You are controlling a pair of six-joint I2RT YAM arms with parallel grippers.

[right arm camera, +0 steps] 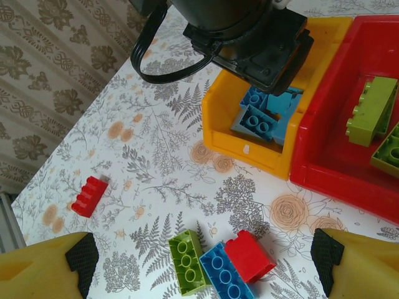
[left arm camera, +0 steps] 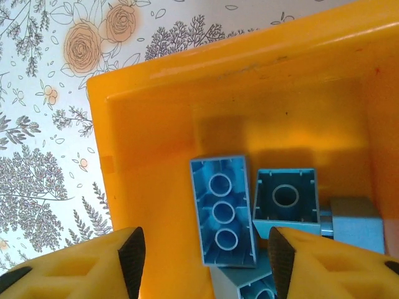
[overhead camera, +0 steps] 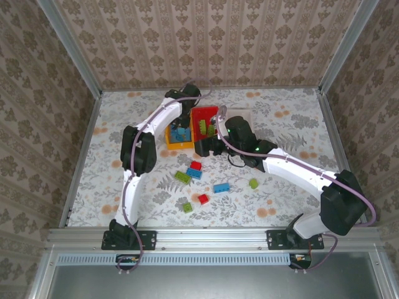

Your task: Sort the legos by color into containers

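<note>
**Both pairs of fingers are standing open and empty**

Your left fingers (left arm camera: 132, 260) are hanging parted over the orange-yellow bin (left arm camera: 249, 93) and are gripping nothing. The blue bricks (left arm camera: 223, 213) below them are lying loose on the bin floor, three of them showing their hollow undersides. That bin is sitting toward the far middle of the surface (overhead camera: 280, 205). The red bin (overhead camera: 201, 117) is standing against its right side, with green bricks (right arm camera: 373, 111) lying inside it.

Your right fingers (right arm camera: 325, 254) are spreading wide and are holding nothing either. They are hovering above the surface just near of the two bins. Between them in the wrist view, a tight cluster is lying on the surface: a green brick (right arm camera: 188, 260), a blue brick (right arm camera: 218, 273) and a red brick (right arm camera: 249, 255), each touching the next. A long red brick (right arm camera: 89, 196) is lying well apart, off to the left of that cluster.

More loose legos (overhead camera: 221, 187) in blue, red and green are lying scattered over the near middle of the surface, none of them touching a bin.
</note>
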